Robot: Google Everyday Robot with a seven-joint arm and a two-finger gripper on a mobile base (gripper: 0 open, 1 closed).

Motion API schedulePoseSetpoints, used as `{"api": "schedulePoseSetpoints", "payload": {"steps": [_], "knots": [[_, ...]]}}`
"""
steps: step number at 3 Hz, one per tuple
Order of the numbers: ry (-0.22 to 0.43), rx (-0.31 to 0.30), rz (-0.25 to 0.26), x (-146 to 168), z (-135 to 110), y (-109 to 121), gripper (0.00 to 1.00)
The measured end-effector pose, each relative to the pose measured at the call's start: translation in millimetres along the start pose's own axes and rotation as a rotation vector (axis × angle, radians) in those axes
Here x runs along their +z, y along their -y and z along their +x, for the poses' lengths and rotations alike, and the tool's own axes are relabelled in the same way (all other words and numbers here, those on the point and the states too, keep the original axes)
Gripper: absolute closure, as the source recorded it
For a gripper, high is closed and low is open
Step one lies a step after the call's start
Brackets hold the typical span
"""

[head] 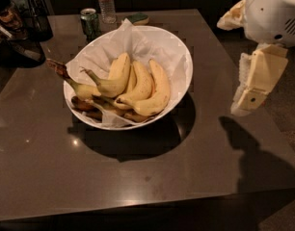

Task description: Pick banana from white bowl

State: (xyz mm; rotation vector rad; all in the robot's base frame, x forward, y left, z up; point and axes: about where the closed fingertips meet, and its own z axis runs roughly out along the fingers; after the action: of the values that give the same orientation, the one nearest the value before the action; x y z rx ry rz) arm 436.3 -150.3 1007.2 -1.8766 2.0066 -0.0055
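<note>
The white bowl (179, 52), lined with crumpled white paper, sits on the dark table and holds several bananas. The banana (117, 73) is plump and bright yellow with a short greenish stem, and it lies on top at the bowl's middle left. Two more yellow bananas lie to its right. A thinner banana (82, 89) with a long dark stem pokes over the left rim. Dark brown bananas (85, 105) lie underneath. My gripper (256, 81) hangs at the right, off the table's right edge, apart from the bowl and above table height.
A green can (89, 20) and a clear plastic bottle (106, 4) stand behind the bowl at the table's far edge. A green and yellow sponge (138, 19) lies near them. Dark objects (22, 28) crowd the far left corner. The table's right edge (263, 114) runs below my gripper.
</note>
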Motion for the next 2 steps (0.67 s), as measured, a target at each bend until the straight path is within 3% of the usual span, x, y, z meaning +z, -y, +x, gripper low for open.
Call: {"api": "schedulePoseSetpoints", "payload": {"steps": [2], "knots": [[0.103, -0.186, -0.087, 0.6, -76.5, -12.9, 0.0]]}}
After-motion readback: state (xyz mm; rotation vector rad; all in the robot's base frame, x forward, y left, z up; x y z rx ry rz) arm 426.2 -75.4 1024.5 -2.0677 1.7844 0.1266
